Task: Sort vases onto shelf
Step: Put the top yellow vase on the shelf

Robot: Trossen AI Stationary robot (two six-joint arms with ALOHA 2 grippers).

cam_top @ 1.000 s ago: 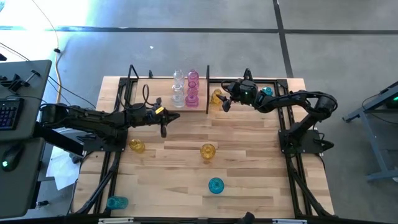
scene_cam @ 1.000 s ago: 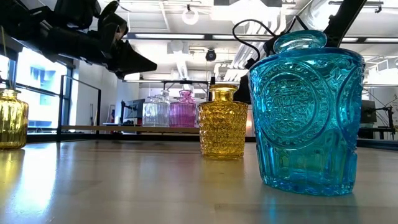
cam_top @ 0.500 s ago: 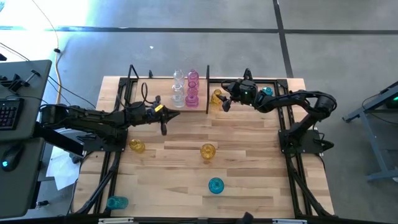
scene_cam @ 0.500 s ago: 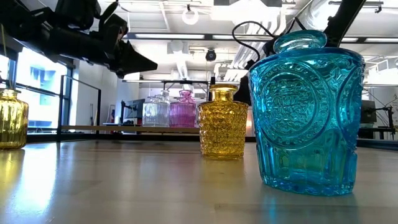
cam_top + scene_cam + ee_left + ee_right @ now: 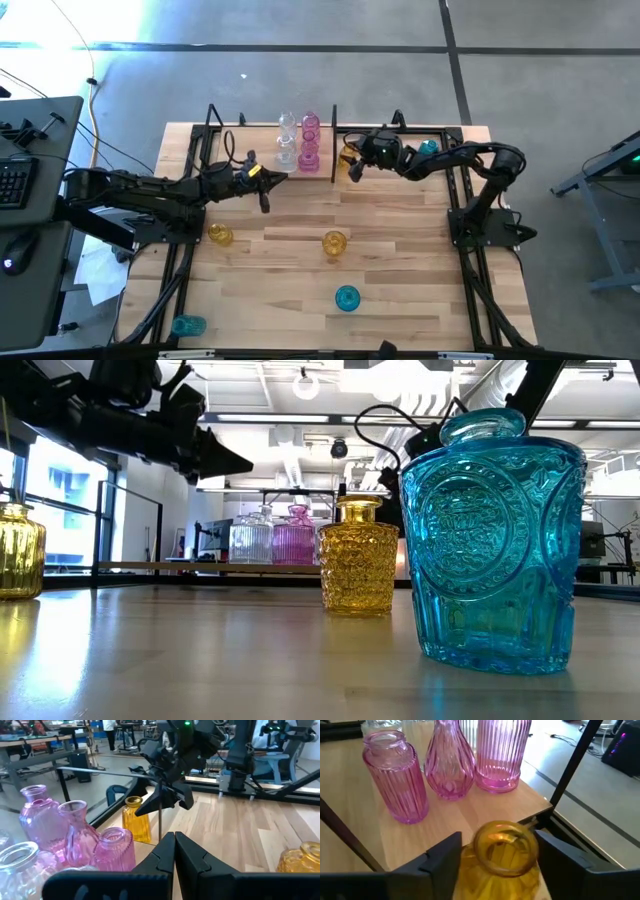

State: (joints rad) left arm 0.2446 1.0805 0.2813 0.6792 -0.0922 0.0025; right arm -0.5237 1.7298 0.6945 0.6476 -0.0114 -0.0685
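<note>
Right gripper (image 5: pixel 349 166), at the shelf's (image 5: pixel 330 125) post, straddles the neck of an amber vase (image 5: pixel 496 865); its fingers (image 5: pixel 442 857) flank the neck, contact not discernible. Beyond it, three pink vases (image 5: pixel 450 762) stand on the shelf board. Left gripper (image 5: pixel 264 208), clenched and empty, hangs over the table (image 5: pixel 400 260), near the pink vases, well apart from the amber one.

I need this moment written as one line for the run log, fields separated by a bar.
right gripper: open around amber vase at shelf | left gripper: shut, empty, near pink vases | loose on table: two amber, three teal
</note>
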